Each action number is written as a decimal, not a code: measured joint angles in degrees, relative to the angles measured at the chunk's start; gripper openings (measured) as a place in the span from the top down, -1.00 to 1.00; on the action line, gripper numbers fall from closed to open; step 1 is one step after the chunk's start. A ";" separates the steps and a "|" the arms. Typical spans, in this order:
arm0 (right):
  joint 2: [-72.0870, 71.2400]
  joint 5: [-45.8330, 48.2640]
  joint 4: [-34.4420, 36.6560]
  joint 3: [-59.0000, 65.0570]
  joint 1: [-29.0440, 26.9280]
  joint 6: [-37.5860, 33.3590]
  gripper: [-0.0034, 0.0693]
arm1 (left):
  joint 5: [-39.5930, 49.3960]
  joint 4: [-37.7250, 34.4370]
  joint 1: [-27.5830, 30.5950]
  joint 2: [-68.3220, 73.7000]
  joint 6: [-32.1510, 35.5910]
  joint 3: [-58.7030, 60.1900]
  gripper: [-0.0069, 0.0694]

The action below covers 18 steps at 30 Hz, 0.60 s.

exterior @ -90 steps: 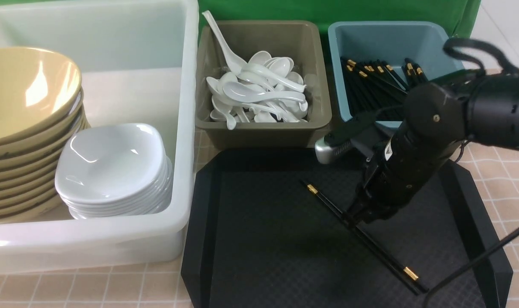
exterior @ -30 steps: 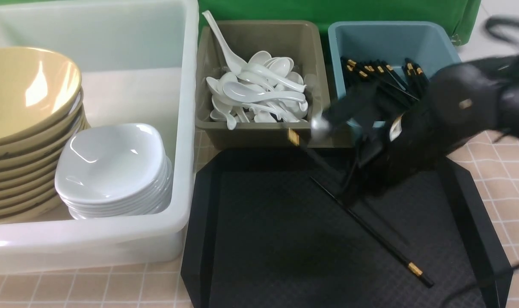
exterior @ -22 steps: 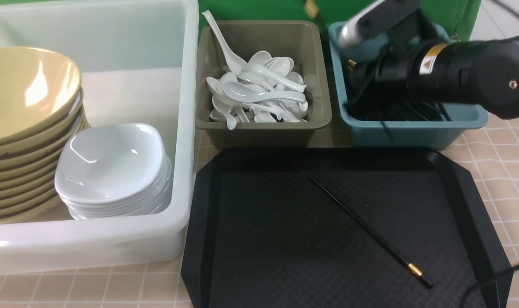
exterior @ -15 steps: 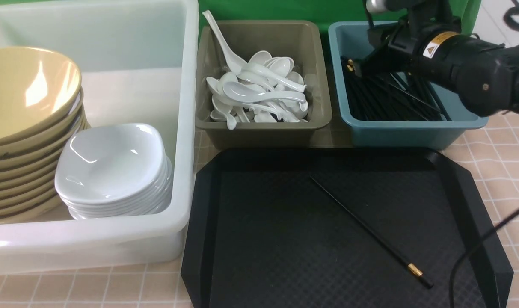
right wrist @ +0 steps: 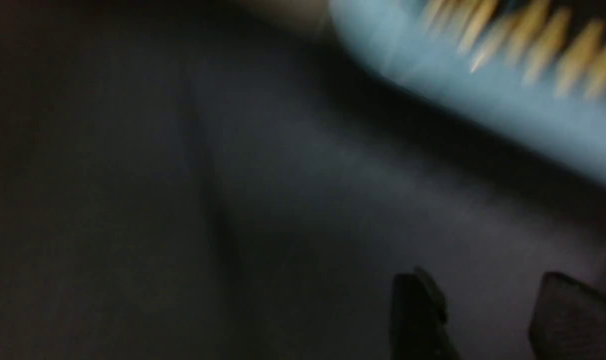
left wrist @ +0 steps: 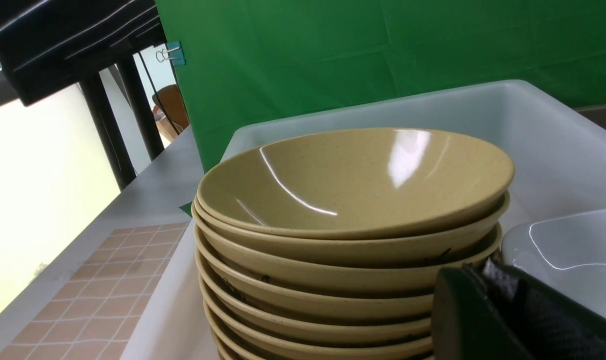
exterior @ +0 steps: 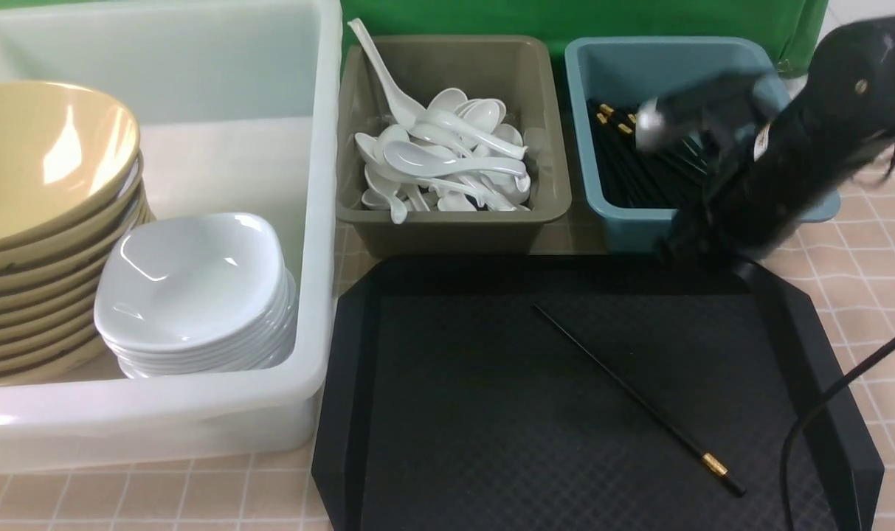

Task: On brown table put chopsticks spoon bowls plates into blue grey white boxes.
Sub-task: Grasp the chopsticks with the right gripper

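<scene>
One black chopstick (exterior: 639,402) with a gold band lies slantwise on the black tray (exterior: 454,442). Several more chopsticks (exterior: 635,166) fill the blue box (exterior: 683,66), which shows blurred in the right wrist view (right wrist: 482,100). My right gripper (exterior: 674,251) hangs at the blue box's near wall, over the tray's far edge. It is open (right wrist: 487,305) with nothing between its fingers. White spoons (exterior: 447,158) are heaped in the grey box (exterior: 454,228). Yellow bowls (exterior: 41,184) (left wrist: 352,180) and white plates (exterior: 189,280) are stacked in the white box (exterior: 322,184). My left gripper (left wrist: 475,272) is shut beside the bowl stack.
The brown table (exterior: 868,295) shows to the right of the tray and along the front. A black cable (exterior: 823,413) crosses the tray's right rim. A green backdrop (exterior: 565,18) stands behind the boxes.
My right gripper lifted one chopstick off the tray, carried it over the blue box and opened. It has since swung back over the tray's far edge, empty.
</scene>
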 joint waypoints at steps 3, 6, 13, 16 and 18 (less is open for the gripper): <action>0.32 1.59 0.00 5.01 4.09 0.35 0.03 | -0.05 0.06 0.00 0.00 -0.06 0.00 0.80; 0.44 -1.71 0.17 8.58 7.43 0.35 0.07 | -0.05 0.12 0.00 0.00 -0.07 0.00 0.80; 2.97 -7.62 0.07 10.34 9.09 0.29 0.09 | 0.00 0.17 0.00 0.00 -0.07 0.00 0.80; 5.01 -8.93 -0.33 10.20 9.09 0.12 0.26 | 0.00 0.17 0.00 0.00 -0.07 0.00 0.80; 4.93 -8.87 0.46 10.20 9.21 -0.79 0.47 | 0.00 0.17 0.00 0.00 -0.07 0.00 0.80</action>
